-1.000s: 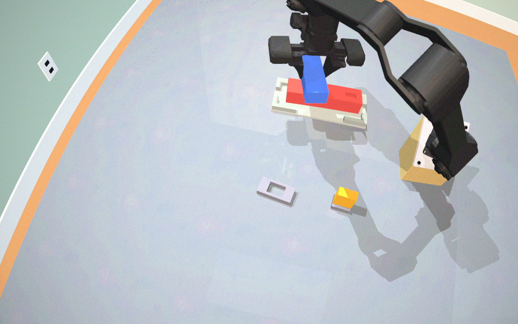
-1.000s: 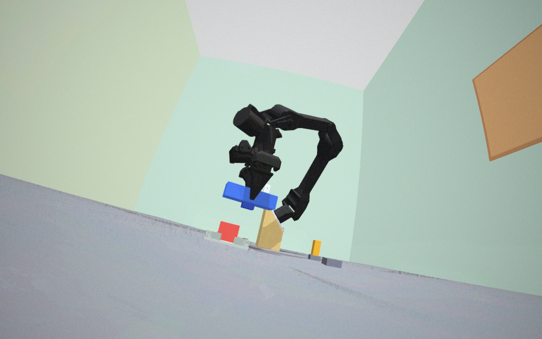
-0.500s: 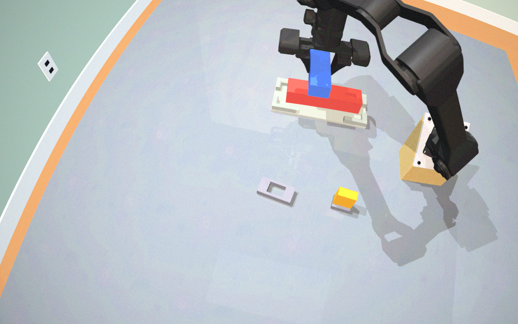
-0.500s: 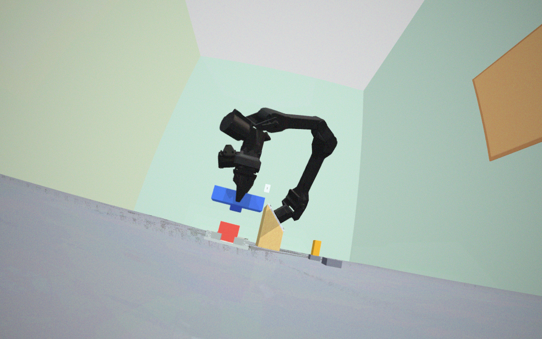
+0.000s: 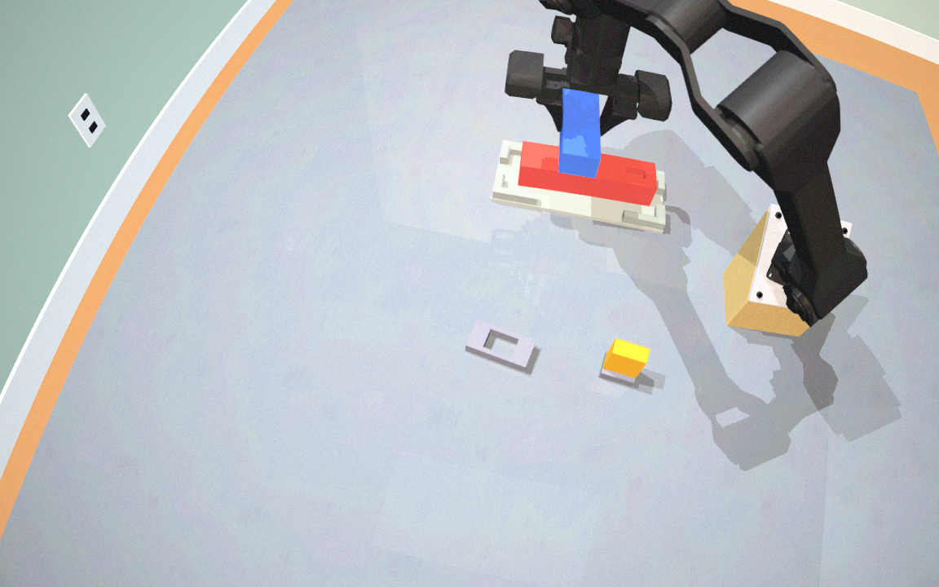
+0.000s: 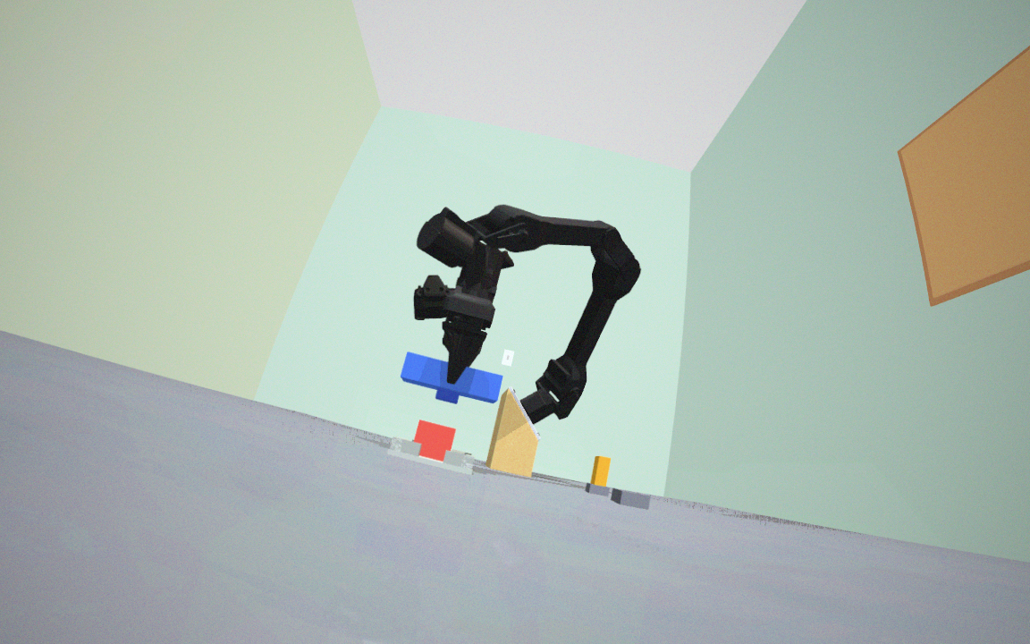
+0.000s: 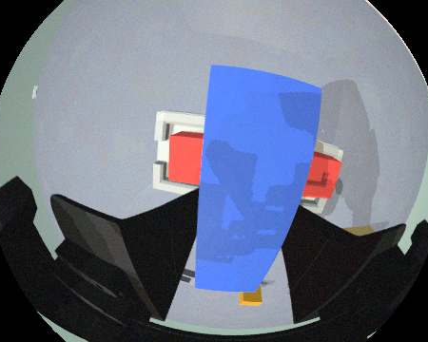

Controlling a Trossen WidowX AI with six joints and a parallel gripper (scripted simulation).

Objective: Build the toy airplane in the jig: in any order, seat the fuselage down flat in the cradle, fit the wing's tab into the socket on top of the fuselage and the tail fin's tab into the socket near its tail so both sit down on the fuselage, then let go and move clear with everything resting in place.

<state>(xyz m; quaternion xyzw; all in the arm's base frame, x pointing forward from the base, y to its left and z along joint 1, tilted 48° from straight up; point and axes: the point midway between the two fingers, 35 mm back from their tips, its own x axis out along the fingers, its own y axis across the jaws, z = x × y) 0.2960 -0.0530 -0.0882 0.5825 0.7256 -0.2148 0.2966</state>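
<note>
Grey tabletop (image 5: pixel 275 408) (image 6: pixel 342 544) (image 7: pixel 114 85), pale jig (image 5: pixel 545 202) (image 6: pixel 459 467) (image 7: pixel 158 151), holed block (image 5: pixel 478 336) (image 6: pixel 632 499), wedge-shaped base (image 5: pixel 740 292) (image 6: pixel 512 448)

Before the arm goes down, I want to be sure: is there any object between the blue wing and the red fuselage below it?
Nothing visible: the exterior view shows an open gap between the blue wing and the red fuselage.
</note>
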